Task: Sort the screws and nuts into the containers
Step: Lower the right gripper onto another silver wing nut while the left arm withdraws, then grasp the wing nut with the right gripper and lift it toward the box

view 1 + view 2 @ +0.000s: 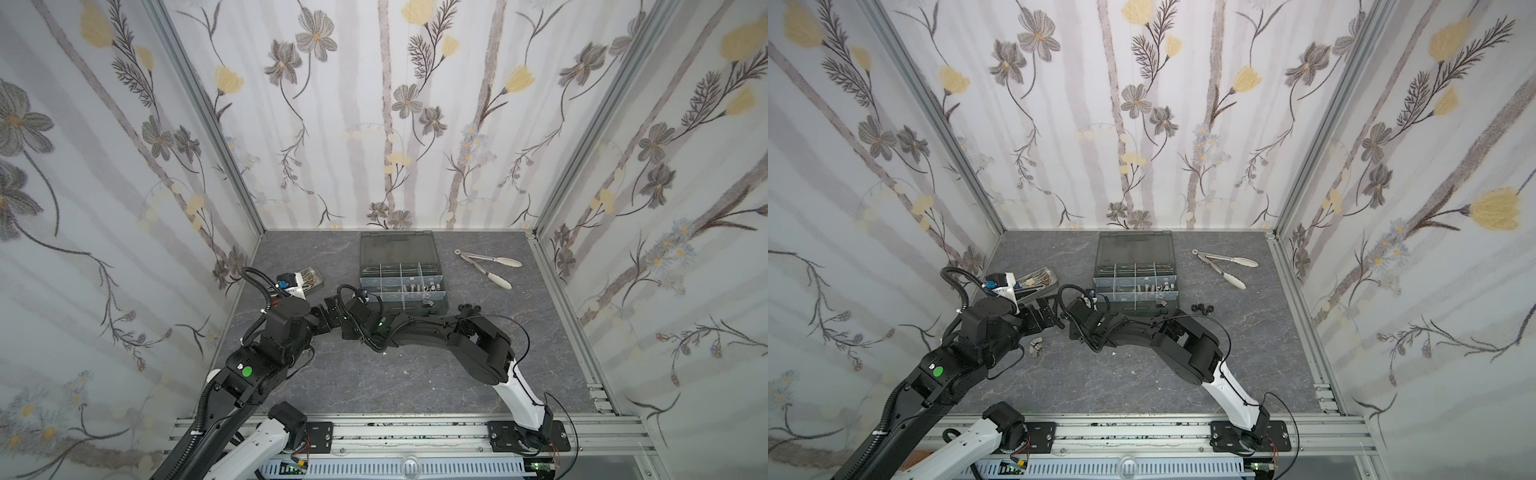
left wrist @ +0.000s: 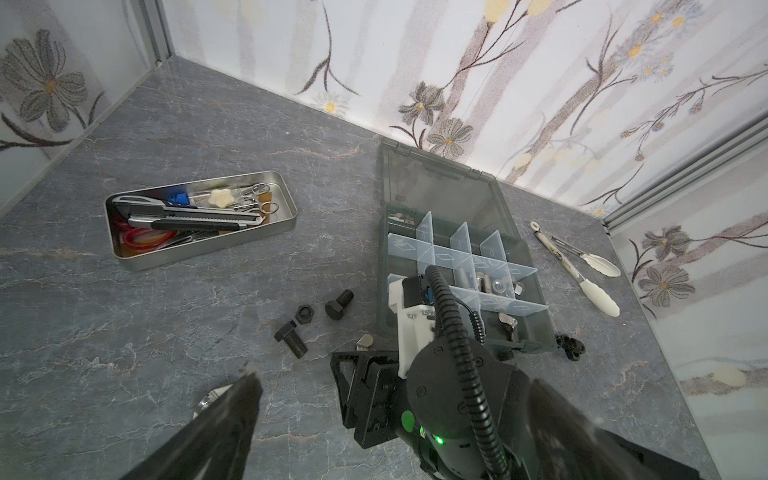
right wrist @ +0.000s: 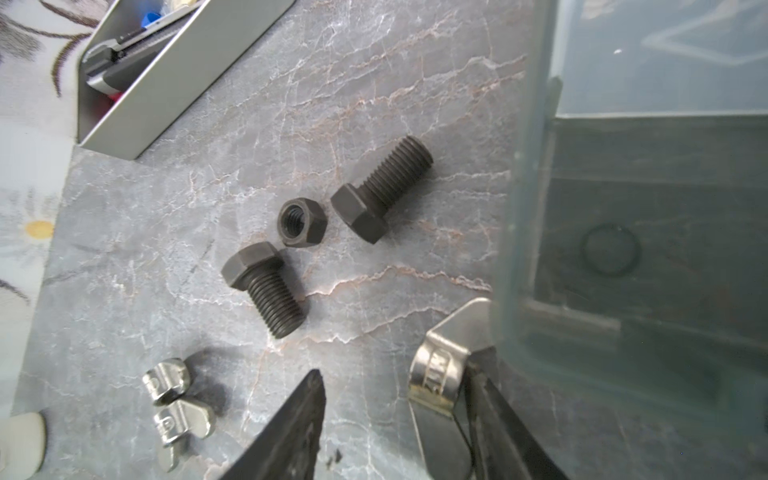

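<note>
Plainly the right gripper is nearer. The silver wing nut lies on the grey marbled counter between its half-spread jaws, touching one finger and apparently not yet pinched. It sits just left of the dark grey-green plastic organizer box. The left gripper hangs spread wide.
</note>
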Controlling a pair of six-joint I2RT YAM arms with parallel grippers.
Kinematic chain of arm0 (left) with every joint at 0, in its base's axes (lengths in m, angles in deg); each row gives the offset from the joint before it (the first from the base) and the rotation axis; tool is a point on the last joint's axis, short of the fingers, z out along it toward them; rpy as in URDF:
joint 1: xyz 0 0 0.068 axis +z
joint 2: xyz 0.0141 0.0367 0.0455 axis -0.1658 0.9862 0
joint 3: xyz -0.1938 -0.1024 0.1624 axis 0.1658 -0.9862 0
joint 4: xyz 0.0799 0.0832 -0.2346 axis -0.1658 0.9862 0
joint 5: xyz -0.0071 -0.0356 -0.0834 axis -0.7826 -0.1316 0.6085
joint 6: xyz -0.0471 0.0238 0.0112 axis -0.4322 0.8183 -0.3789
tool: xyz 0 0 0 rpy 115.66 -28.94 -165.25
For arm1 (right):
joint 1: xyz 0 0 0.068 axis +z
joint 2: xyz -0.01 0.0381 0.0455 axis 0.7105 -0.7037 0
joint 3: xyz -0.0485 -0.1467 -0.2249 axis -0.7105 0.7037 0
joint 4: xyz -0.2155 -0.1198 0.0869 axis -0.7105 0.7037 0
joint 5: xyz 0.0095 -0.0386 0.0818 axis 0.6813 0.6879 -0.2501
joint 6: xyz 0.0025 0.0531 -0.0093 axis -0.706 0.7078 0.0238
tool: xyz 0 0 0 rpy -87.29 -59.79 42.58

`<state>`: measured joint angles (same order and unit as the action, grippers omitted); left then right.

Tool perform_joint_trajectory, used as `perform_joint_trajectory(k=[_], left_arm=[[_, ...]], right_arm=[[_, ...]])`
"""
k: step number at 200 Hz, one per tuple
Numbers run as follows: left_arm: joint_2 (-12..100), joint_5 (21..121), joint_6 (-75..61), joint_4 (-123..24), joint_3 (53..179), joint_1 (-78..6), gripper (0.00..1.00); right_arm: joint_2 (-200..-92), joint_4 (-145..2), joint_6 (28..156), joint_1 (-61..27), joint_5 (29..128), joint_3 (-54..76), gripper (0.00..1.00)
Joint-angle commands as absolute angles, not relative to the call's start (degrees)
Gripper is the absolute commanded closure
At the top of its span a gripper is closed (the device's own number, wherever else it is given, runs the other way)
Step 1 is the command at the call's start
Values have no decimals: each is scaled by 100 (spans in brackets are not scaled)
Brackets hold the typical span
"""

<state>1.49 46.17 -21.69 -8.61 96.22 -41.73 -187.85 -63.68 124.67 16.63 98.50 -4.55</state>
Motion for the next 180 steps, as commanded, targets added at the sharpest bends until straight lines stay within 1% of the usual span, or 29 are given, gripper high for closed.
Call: perform_joint_trajectory(k=[1,32,52,84,137,180], left_arm=[[149,4496,-2140,-902,9629,-4162,0],[140,4481,-2140,-874,9641,-4155,0],[126,4459,-2127,-839,9650,-4158,0],[98,4429,-2132,-821,9641,-4158,0],[96,4403,-2134,-808,9617,-4162,0],[89,4358,-2127,-756,9643,-4153,0]], right_arm=[[-18958,-5581,12159,1660,10095,-706,48],[-19117,-5336,11954,1666,10163,-936,55],[-19181,-5228,11874,1675,10243,-1054,58],[-19333,-5015,11749,1707,10326,-1314,65],[-19329,-5010,11614,1712,10386,-1337,77],[-19260,-5060,11515,1713,10368,-1338,82]])
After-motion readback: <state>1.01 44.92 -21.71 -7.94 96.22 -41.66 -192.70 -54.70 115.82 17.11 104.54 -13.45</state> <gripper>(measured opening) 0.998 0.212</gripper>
